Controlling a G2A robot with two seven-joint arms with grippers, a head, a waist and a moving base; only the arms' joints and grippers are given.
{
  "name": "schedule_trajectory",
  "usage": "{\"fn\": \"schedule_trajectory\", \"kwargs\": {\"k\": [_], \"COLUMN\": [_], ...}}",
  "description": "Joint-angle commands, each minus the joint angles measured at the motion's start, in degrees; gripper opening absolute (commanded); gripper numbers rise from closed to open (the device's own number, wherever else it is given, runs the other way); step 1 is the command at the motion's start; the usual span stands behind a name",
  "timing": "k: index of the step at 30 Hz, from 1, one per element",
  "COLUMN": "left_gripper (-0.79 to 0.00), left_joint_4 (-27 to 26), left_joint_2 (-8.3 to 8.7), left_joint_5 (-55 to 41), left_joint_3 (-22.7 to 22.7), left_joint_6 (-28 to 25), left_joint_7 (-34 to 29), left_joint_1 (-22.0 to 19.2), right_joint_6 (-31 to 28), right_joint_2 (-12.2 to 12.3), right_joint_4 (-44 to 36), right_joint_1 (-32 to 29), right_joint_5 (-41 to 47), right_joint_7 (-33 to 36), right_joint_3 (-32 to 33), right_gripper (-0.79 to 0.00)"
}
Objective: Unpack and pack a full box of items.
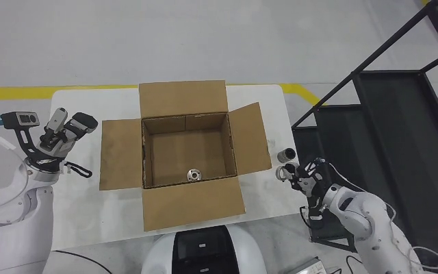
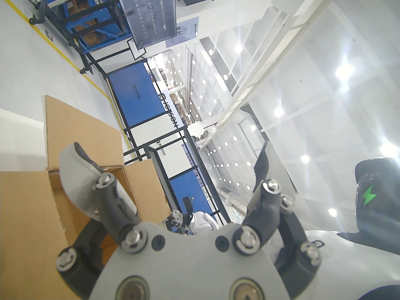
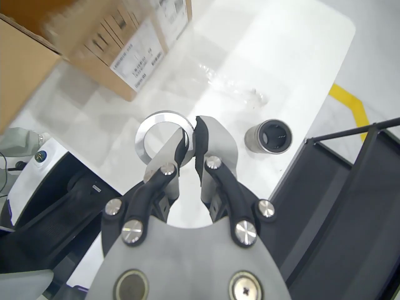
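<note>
Top view and both wrist views: packing stage, by the look of it. The box [image 1: 185, 99] stands open at the centre of the worktop [image 1: 96, 219], all four flaps folded out. One small metal part [image 1: 193, 175] lies on its floor, close to the wall at the lower side of the frame.

At the right edge of the worktop you see the right end effector [image 3: 189, 138] clenched on the wall of a metal ring [image 3: 140, 140], one finger inside the bore and one outside. Whether the ring rests on the surface or hangs just above it cannot be told. A short cylinder [image 3: 268, 137] lies just beside it, apart from the ring.

The left end effector [image 2: 168, 157] hangs at the left side of the frame, beside the box's left flap, released and carrying nothing.

Reading: with two parts outside and one inside, the ring is probably being picked up for packing. Your next move calls for a straight lift, keeping clear of the cylinder. You then carry the ring over the open box to put it in.
</note>
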Motion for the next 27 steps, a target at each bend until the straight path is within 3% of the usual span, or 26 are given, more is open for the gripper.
{"fn": "schedule_trajectory", "kwargs": {"k": [1,6,11,20,27], "left_gripper": [0.000,0.000,0.000,0.000,0.000], "left_joint_4": [0.0,0.0,0.0,0.0,0.0], "left_joint_2": [0.00,0.00,0.00,0.00,0.00], "left_joint_5": [0.0,0.0,0.0,0.0,0.0], "left_joint_3": [0.0,0.0,0.0,0.0,0.0], "left_joint_6": [0.0,0.0,0.0,0.0,0.0], "left_joint_7": [0.0,0.0,0.0,0.0,0.0], "left_joint_1": [0.0,0.0,0.0,0.0,0.0], "right_joint_6": [-0.4,0.6,0.5,2.1,8.0], "right_joint_2": [0.1,0.2,0.5,-0.5,-3.1], "right_joint_4": [-5.2,-15.3,-18.9,-8.8,2.2], "right_joint_1": [-2.1,-1.3,8.1,35.4,48.9], "right_joint_5": [1.7,2.8,1.8,-0.6,-1.8], "right_joint_7": [0.2,1.9,6.3,17.3,24.5], "right_joint_3": [2.6,3.4,-2.9,-26.7,-42.0], "right_gripper": [-0.785,-0.785,-0.785,-0.785,-0.785]}}
